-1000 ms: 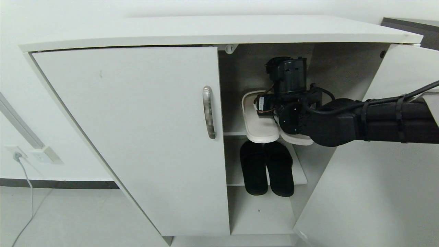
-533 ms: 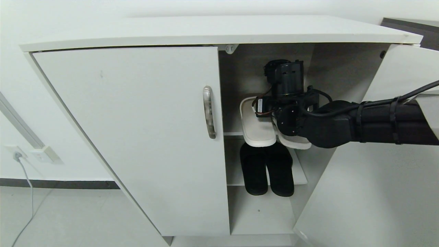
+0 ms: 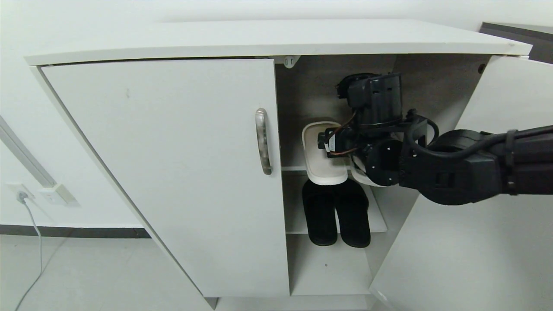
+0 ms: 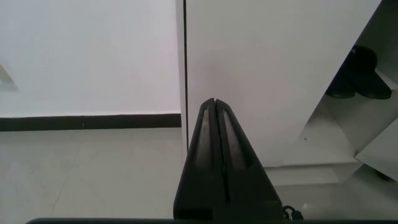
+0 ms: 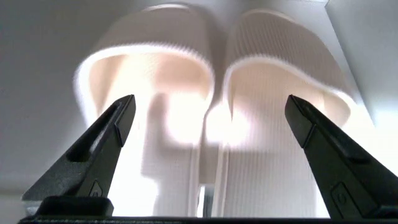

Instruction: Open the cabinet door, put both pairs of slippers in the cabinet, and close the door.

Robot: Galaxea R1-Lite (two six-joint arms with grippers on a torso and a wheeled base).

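— Slippers first: where are both pairs, for the caption?

— I see the white slippers (image 3: 325, 162) side by side on the upper shelf (image 3: 290, 168) of the cabinet (image 3: 276, 36), toes inward, heels hanging a little past the shelf's front edge. They are cream-white and thick-soled, with ribbed footbeds and broad bands over the toes. The black slippers (image 3: 336, 214) lie paired on the middle shelf (image 3: 380, 224) directly below, plain and dark, heels likewise over the edge.

— And your grippers?

— My right gripper (image 5: 209, 102) is inside the upper compartment, fingers spread wide, one over each white slipper. I cannot tell whether they touch the soles. My left gripper (image 4: 214, 106) is outside the cabinet, facing the left door (image 3: 164, 172), its fingers pressed flat together.

— Doors?

— Left door shut, its metal handle (image 3: 262, 141) upright by the inner edge. The right door (image 3: 475, 242) stands swung wide open, and my right arm crosses in front of it.
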